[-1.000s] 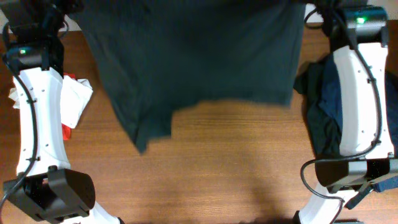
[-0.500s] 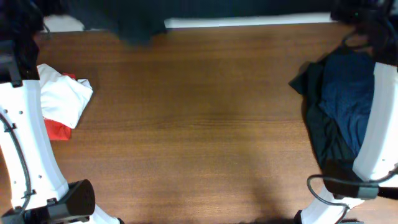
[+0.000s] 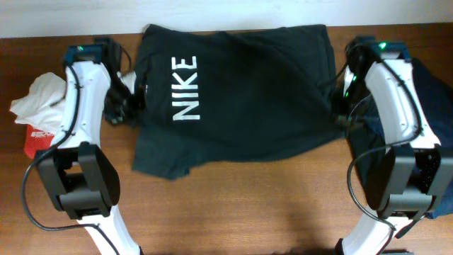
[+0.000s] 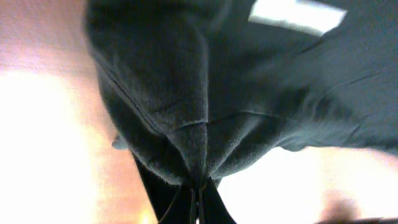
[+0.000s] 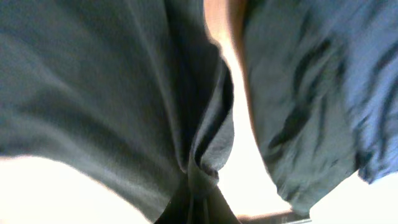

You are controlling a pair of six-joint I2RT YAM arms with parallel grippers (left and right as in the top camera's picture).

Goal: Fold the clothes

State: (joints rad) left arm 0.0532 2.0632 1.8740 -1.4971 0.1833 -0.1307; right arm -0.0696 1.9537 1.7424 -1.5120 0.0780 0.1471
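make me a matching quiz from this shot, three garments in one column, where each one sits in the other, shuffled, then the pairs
Things:
1. black T-shirt
2. white and red clothes
3. navy garment

Places:
A. bunched on the outer side of the right arm
B. spread across the middle, one side pinched by the left gripper, the other by the right gripper
C. heaped on the outer side of the left arm

Pairs: 1-B, 2-C, 3-A
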